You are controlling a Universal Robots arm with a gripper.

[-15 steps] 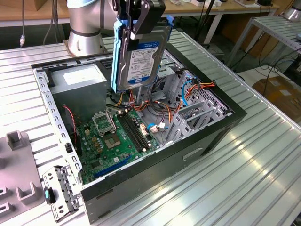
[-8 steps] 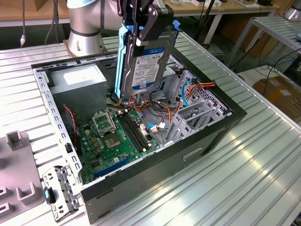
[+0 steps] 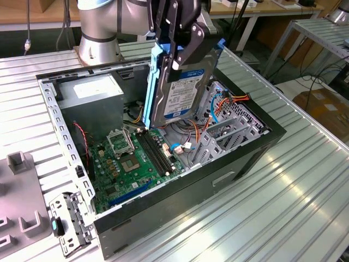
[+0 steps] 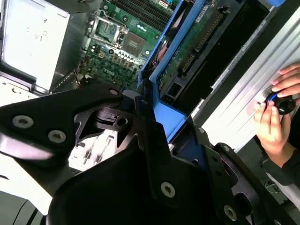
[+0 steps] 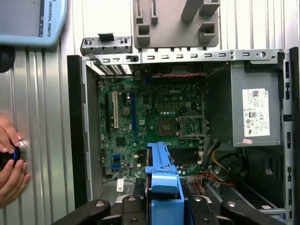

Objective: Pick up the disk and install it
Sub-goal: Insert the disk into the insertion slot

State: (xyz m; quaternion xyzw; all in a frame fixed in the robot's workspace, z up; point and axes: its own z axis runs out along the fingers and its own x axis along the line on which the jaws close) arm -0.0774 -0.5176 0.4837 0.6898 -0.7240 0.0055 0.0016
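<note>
Exterior view: one end effector [image 3: 174, 53] clamped on one disk [image 3: 181, 94] above one open computer case [image 3: 229, 174].

An open black metal computer case [image 3: 180, 202] lies on the ribbed aluminium counter [image 3: 283, 218]. In the exterior view, its green motherboard [image 3: 131, 164] has the grey metal power-supply box with a white sticker [image 3: 90, 93] at eleven o'clock and orange and red cables [image 3: 240, 99] at two o'clock. Outside the case, at eight o'clock, lie a small perforated grey metal bracket [image 3: 68, 221] and a grey plastic fixture [image 3: 19, 218].
</note>
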